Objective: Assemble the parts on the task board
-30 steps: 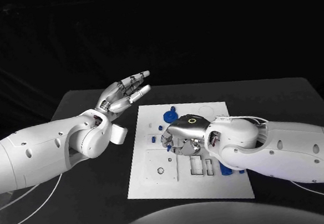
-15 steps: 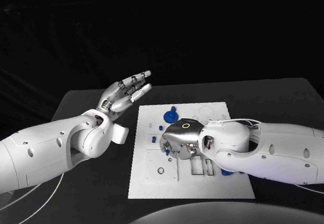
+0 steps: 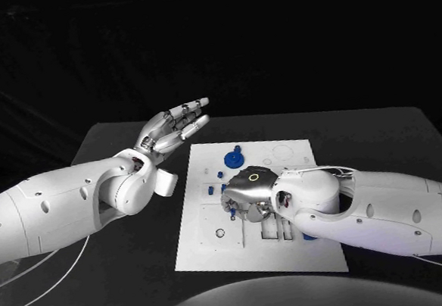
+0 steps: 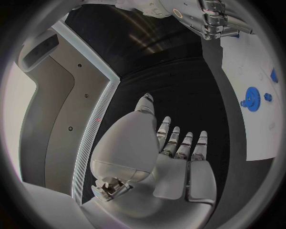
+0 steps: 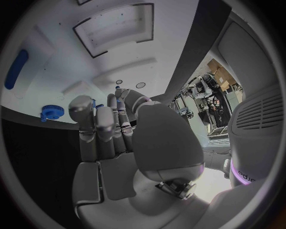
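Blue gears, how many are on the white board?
1. The blue gear sits near the task board's far edge, beyond the right hand; more could hide under that hand.

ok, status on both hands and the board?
Left hand open, raised off the task board. Right hand down over board centre, fingers curled; hold unclear. Blue gear loose at far end.

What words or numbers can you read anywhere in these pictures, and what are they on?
None can be read.
The task board has only outlines and holes, no words.
The right hand carries a small yellow ring mark, not a letter.
The robot's body shows tiny dark print, too blurred to read.
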### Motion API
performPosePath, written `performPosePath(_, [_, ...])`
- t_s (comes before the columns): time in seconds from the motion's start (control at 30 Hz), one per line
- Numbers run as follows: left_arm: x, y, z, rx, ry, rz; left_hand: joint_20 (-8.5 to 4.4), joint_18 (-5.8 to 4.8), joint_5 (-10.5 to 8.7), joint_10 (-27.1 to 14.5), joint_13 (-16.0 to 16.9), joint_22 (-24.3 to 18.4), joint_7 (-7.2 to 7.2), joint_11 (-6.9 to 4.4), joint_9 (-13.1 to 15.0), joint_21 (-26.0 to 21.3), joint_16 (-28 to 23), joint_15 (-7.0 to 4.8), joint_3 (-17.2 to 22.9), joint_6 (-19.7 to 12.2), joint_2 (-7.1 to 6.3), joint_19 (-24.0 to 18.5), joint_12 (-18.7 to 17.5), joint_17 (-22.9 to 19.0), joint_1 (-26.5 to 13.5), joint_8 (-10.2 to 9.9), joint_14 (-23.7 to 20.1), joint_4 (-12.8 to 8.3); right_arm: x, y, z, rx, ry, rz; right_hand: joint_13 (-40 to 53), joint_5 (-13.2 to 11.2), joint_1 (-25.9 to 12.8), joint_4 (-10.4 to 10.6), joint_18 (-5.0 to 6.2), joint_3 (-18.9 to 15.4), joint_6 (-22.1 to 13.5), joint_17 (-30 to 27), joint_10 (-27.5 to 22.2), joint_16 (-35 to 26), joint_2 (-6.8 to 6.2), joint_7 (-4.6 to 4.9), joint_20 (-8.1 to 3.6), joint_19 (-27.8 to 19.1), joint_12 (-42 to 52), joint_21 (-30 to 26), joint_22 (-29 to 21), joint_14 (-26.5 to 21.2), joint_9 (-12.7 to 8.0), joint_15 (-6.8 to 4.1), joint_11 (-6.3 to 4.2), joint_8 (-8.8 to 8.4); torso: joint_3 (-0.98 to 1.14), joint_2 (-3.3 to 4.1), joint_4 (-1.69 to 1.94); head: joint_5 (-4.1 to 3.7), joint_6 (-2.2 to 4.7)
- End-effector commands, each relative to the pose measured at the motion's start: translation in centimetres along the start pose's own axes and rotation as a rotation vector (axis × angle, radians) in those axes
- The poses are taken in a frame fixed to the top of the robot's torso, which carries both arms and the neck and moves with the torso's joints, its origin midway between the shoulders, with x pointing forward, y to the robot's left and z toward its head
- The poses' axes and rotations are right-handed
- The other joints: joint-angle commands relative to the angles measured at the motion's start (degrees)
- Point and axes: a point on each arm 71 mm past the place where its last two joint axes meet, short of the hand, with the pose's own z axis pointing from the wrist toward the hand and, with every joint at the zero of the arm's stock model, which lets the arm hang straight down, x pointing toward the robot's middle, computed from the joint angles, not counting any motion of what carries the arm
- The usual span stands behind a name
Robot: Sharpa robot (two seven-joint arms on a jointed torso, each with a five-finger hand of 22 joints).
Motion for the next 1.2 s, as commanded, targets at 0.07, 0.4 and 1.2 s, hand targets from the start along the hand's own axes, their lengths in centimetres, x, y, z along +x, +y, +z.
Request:
performPosePath(0.07, [0.3, 0.0, 0.1, 0.008, 0.017, -0.018, -0.06, -0.74, 0.37, -0.02, 0.06, 0.09, 0.02, 0.46, -0.05, 0.20, 0.34, 0.33, -0.29, 0.29, -0.01, 0.44, 0.39, 0.06, 0.50, -0.35, -0.05, 0.02, 0.2, 0.1, 0.0, -0.008, 0.010, -0.031, -0.13, 0.13, -0.12, -0.33, -0.12, -0.15, 0.59, 0.11, 0.59, -0.18, -0.25, -0.09, -0.06, -0.10, -0.45, -0.16, 5.34, -0.23, -0.04, -0.06, 0.02, -0.39, -0.01, -0.03, 0.01, -0.07, 0.00])
performPosePath(0.4, [0.3, 0.1, 0.0, 0.004, 0.019, -0.021, -0.06, -0.84, 0.59, -0.03, 0.06, -0.14, 0.02, 0.52, -0.08, 0.18, 0.29, 0.35, -0.38, 0.21, 0.09, 0.49, 0.39, 0.05, 0.80, -0.40, -0.05, 0.00, 0.7, 0.4, 0.0, -0.018, -0.002, -0.015, -0.24, 0.14, -0.15, -0.32, -0.21, -0.14, 0.75, 0.39, 0.72, 0.15, -0.20, -0.17, -0.08, 0.09, -0.51, 0.33, 5.47, -0.05, -0.06, -0.09, -0.05, -0.41, -0.01, -0.04, 0.00, -0.05, 0.00])
performPosePath(1.2, [0.4, 0.3, 0.1, -0.010, 0.035, -0.032, -0.11, -0.98, 0.98, 0.06, 0.09, 2.24, 0.24, 0.92, -0.11, 0.79, 1.45, 1.26, -1.04, 0.22, 0.58, 2.26, 0.77, 0.25, 2.22, -0.59, 0.79, -0.07, 1.4, 0.4, 0.2, -0.007, 0.024, -0.002, -0.82, 0.16, -0.22, -0.48, -0.16, -0.13, 0.49, 0.00, 0.32, 0.01, -0.39, -0.34, -0.12, -0.18, -1.19, 0.08, 5.40, -0.32, -0.33, -0.23, -0.10, -1.00, -0.04, -0.08, 0.00, -0.27, 0.00])
